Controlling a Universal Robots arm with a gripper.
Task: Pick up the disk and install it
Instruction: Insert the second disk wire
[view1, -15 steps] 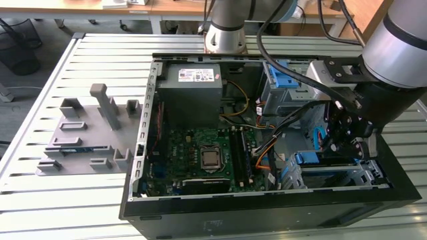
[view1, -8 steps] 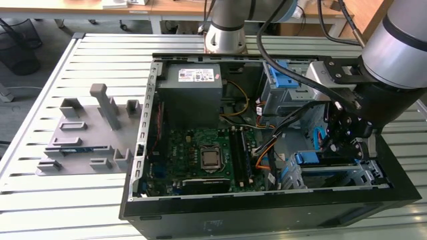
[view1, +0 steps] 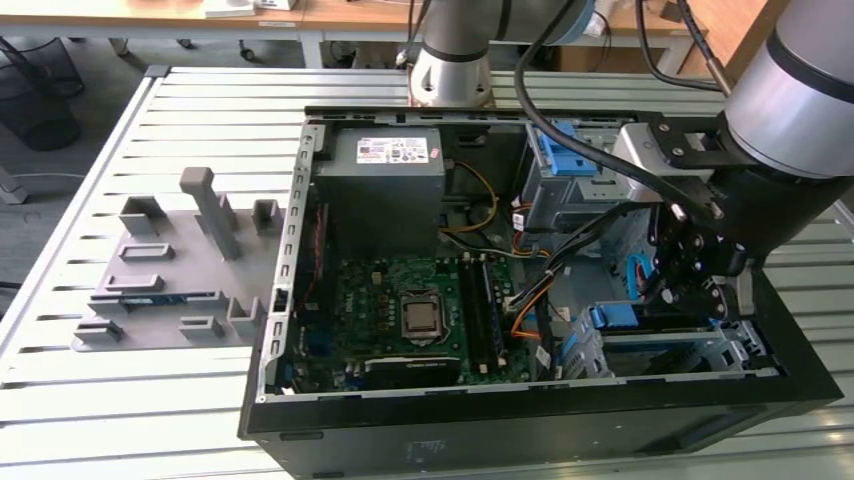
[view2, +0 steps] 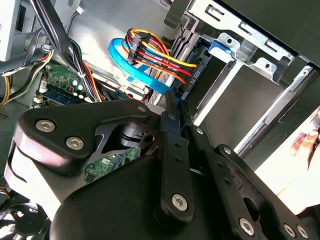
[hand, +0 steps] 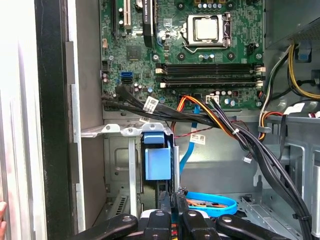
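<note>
Open computer case (view1: 534, 415) lying on its side on the slatted metal surface (view1: 200, 110), as I see it from my station. The robot arm (view1: 801, 90) reaches down into the case at the exterior view's right. A motherboard (view1: 400, 300) fills the case floor, and a grey power-supply box (view1: 394, 170) sits at the far end. A grey moulded parts holder (view1: 174, 270) rests on the surface outside the case, close beside it, at the exterior view's left.

The end effector (view2: 175, 102) is inside the case and points at the metal drive cage (hand: 125, 130) in the case's near corner. In both wrist views its two black fingers (view2: 170, 150) are drawn close together, tip beside tip. I see nothing clearly held between them. I cannot tell whether the tips pinch the disk's edge or merely touch it.

The disk (hand: 155, 162) stands in a slot of the drive cage with its blue plastic carrier end facing out. In the first wrist view that blue end lies just beyond the fingertips. In the exterior view the disk's blue end shows inside the cage, just beside the arm's black wrist.

A bundle of red, yellow, orange and black wires (view2: 155, 55) runs to a connector at the cage. A flat blue cable (hand: 210, 202) loops on the case floor near the end effector.
</note>
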